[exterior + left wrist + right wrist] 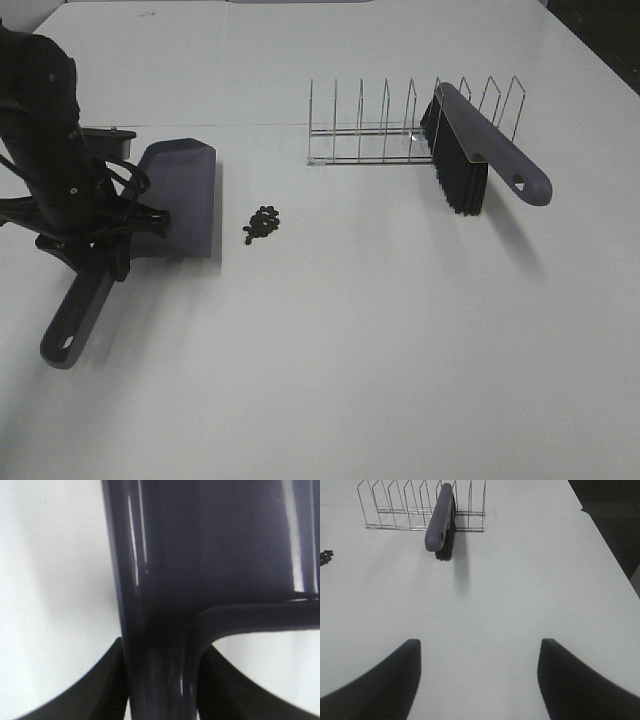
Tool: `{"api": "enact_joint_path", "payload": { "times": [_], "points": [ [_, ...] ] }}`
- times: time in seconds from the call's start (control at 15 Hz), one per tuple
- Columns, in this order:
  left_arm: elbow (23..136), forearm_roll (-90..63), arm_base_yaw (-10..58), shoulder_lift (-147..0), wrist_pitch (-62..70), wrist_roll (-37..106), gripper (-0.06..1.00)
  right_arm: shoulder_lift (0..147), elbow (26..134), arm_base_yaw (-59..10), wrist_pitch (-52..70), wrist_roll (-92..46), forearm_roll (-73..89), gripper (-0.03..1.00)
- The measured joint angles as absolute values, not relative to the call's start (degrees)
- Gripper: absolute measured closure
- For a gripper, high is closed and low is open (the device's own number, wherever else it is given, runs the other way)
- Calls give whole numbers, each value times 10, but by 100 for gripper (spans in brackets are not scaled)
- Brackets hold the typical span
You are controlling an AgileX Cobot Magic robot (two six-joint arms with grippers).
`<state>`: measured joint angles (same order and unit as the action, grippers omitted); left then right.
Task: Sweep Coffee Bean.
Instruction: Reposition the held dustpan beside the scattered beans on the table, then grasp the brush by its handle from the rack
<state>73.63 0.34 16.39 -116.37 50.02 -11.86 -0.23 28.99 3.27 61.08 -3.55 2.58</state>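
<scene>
A small pile of dark coffee beans (262,222) lies on the white table, just right of the grey dustpan (185,195). The beans also show at the edge of the right wrist view (326,557). My left gripper (120,245) is shut on the dustpan's handle, which fills the left wrist view (160,605) between the two fingers. The grey brush with black bristles (480,150) rests in a wire rack (360,130). My right gripper (479,650) is open and empty over bare table, well short of the brush (440,517). It is out of the exterior high view.
The wire rack (395,510) stands at the back of the table. The table's right edge (615,555) borders a dark floor. The dustpan's handle end (65,340) points toward the front left.
</scene>
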Motion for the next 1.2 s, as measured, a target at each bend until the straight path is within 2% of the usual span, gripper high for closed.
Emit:
{"api": "enact_joint_path", "payload": {
  "times": [0.53,0.73,0.87,1.2],
  "points": [
    [736,6,164,-1145,500,-120,58,21,299,33,588,-38,26,39],
    [736,6,164,-1145,500,-120,58,139,334,33,516,-52,30,39],
    [736,6,164,-1145,501,-120,58,224,366,33,508,-81,36,39],
    [736,6,164,-1145,501,-116,58,470,523,33,504,-180,114,40]
  ]
}}
